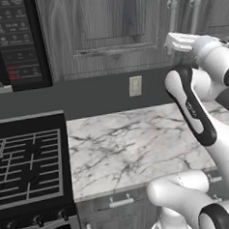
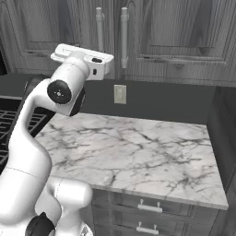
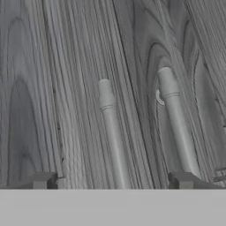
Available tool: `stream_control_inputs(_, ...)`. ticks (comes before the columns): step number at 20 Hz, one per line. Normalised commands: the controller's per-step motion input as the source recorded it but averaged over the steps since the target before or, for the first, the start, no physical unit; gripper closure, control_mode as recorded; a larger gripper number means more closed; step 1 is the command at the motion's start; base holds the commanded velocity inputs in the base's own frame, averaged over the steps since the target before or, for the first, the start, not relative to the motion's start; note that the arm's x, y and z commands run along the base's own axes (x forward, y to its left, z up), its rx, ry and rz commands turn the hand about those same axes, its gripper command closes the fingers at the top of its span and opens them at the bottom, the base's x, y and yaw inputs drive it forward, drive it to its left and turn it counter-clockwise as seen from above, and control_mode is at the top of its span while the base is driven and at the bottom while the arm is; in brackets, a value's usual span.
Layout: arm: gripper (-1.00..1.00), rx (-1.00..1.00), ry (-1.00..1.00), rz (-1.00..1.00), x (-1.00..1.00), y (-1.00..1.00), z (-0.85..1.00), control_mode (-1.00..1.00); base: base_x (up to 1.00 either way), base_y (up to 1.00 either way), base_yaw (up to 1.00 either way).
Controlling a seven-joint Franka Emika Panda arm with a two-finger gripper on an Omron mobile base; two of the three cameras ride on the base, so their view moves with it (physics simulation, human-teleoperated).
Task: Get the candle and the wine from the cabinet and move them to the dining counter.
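The cabinet [image 2: 152, 37] before me is dark grey wood-grain, doors closed, two pale tubular handles [image 3: 112, 132] upright side by side at their meeting edges.

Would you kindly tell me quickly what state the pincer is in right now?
Pincer: open and holding nothing, its tips short of the pale cabinet handles, up at the closed cabinet doors.

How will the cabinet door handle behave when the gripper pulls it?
Probably stiff: the handle is a straight tube fixed to the cabinet door. Its smooth round surface may slip. The open gripper is still short of it, so it must move closer before closing.
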Motion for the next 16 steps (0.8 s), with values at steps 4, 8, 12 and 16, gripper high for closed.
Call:
stream_control_inputs(4,-1.00,0.00,-0.02,0.00,0.23,-0.05,0.00,-1.00,0.00,0.00,0.00)
stream_control_inputs(8,-1.00,0.00,0.00,0.00,0.30,-0.03,-0.01,-1.00,0.00,0.00,0.00)
stream_control_inputs(12,-1.00,0.00,-0.02,0.02,0.35,0.00,-0.06,-1.00,0.00,0.00,0.00)
stream_control_inputs(16,-1.00,0.00,-0.01,0.00,0.38,0.00,-0.06,-1.00,0.00,0.00,0.00)
